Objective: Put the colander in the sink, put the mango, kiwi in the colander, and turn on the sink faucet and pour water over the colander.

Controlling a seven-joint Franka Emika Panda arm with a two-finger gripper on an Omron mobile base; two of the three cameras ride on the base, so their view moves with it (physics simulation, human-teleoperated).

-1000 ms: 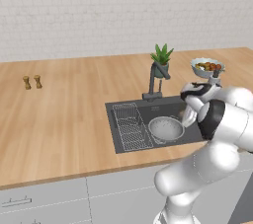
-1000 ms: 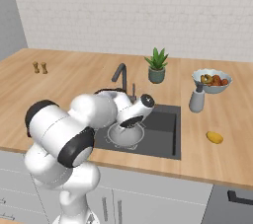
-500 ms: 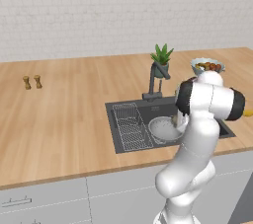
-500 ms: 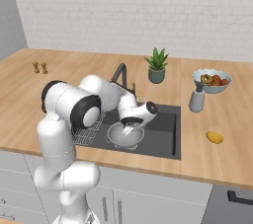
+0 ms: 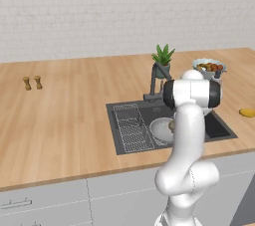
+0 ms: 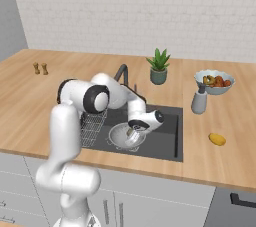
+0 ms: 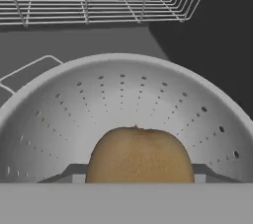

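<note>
Brown kiwi (image 7: 140, 155) clamped between half-open gripper (image 6: 134, 132) jaws | poised inside colander (image 7: 123, 104) for release | mango (image 6: 217, 139) waits on counter (image 6: 225, 161)

Arm bent low over colander (image 6: 122, 136) in sink (image 6: 165, 136); mango (image 6: 216, 139) on counter (image 6: 225, 156).

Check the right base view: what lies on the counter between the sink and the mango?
Nothing. In the right base view the wood counter between the sink rim and the mango is bare; the grey dispenser stands farther back, off that line.
</note>
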